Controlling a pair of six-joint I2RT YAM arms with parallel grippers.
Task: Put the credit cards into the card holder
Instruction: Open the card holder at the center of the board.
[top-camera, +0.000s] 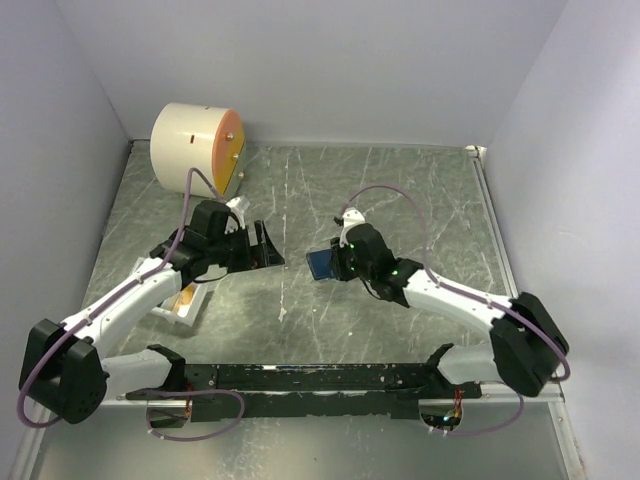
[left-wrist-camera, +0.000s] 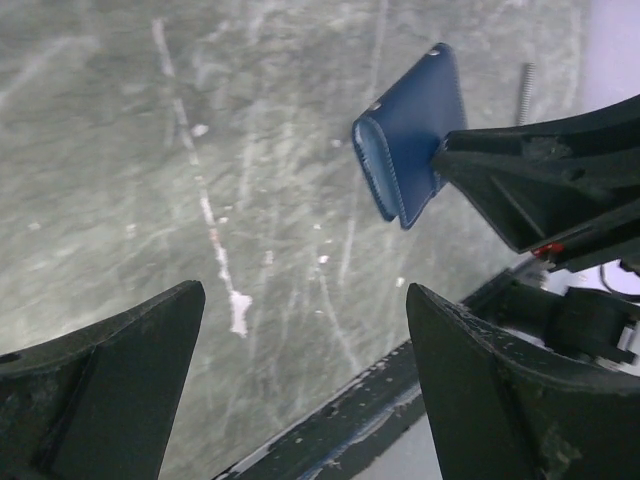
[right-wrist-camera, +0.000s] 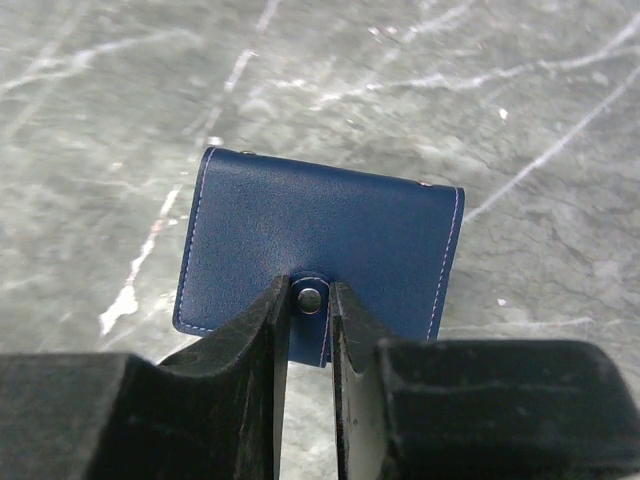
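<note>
Right wrist view: we saw the right gripper drawn nearly closed on the snap tab of the card holder, which was folded shut and stood out in front of the jaws over the table. Left wrist view: the left gripper stood wide apart and held nothing. The holder hung beyond it with its folded spine toward the camera, a detail the right wrist view lacked. Top external view alone showed the white tray under the left arm, with what we took for the orange-yellow card inside; the dark card we could not find. We judged the hold narrow: pinched by its tab only, the holder could swivel or slip out, and a pull might pop the snap unexpectedly. With the holder closed, no card could enter yet.
</note>
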